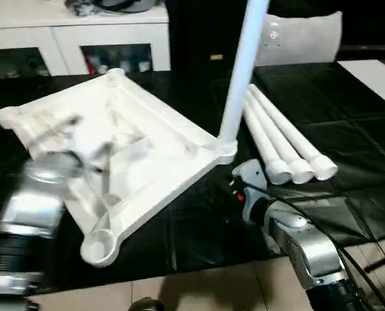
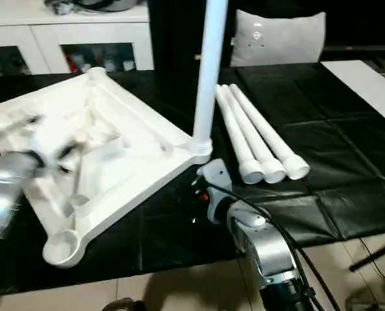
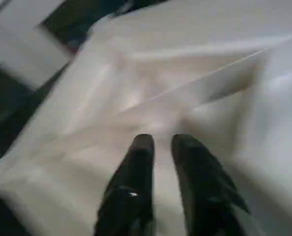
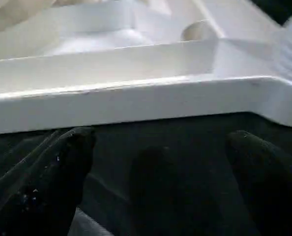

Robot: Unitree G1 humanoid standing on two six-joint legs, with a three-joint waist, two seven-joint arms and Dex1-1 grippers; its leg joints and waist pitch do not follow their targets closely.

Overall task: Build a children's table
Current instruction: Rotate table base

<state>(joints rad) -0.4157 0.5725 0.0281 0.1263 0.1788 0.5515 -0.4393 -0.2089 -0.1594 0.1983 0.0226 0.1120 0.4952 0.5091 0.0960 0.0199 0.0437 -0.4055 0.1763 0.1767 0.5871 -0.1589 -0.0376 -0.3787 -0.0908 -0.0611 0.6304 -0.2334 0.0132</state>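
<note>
Lying upside down on the black sheet [image 1: 348, 142] is the white plastic table top [image 1: 147, 123], my landmark for everything here; its ribbed underside faces up, the ribs crossing toward the middle, a raised rim running round the square, and a round socket bulging at each corner; the socket nearest me [image 1: 98, 246] stands empty; the corner on my right side carries one fitted leg [image 1: 241, 71], a long white tube rising upright out of the top's socket and running past the upper edge of the head view; just to the right of that corner three loose legs [image 2: 257, 139] lie side by side on the sheet, touching one another, their thicker ends toward me. My left gripper [image 3: 158, 147] hangs over the ribbed underside, its two black fingers a narrow gap apart with nothing between them. My right gripper [image 4: 160, 147] sits low over the sheet just outside the top's rim, near the corner with the fitted leg; its fingers [image 4: 70, 162] are spread wide, gripping nothing. Beyond the top's far side stands a white cabinet [image 1: 76, 32] with glass doors.
</note>
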